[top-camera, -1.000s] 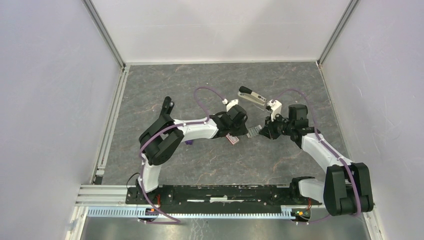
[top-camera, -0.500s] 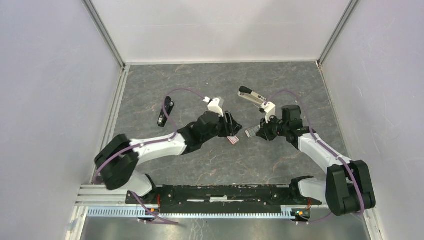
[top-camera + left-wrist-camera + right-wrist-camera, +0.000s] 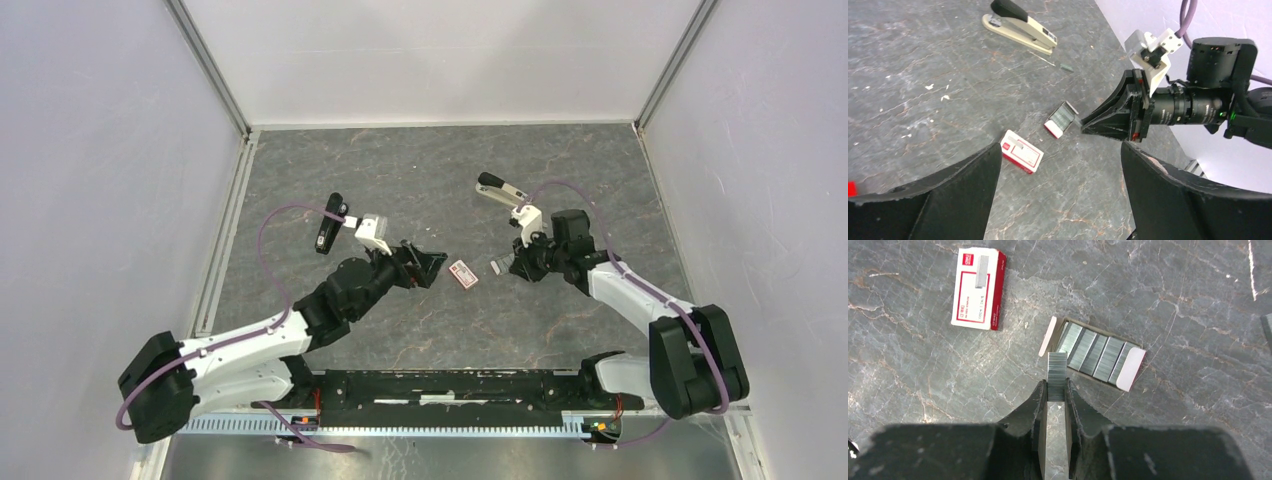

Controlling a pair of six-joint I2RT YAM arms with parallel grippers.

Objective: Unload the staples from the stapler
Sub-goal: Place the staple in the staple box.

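The stapler, with a black top and a pale base, lies on the table at the back, also seen in the left wrist view. My right gripper is shut on a short strip of staples, just above an open tray of staple strips. From above, that gripper hangs in front of the stapler, apart from it. My left gripper stands wide open with nothing between its fingers, left of a red-and-white staple box.
A slim black bar lies at the left. The staple box and the tray lie between the grippers. A small staple piece lies near the stapler. Walls close the table on three sides.
My left gripper has opened wide and drawn back to the left, away from the staple box. The right gripper shifted slightly left, still holding the staple strip.
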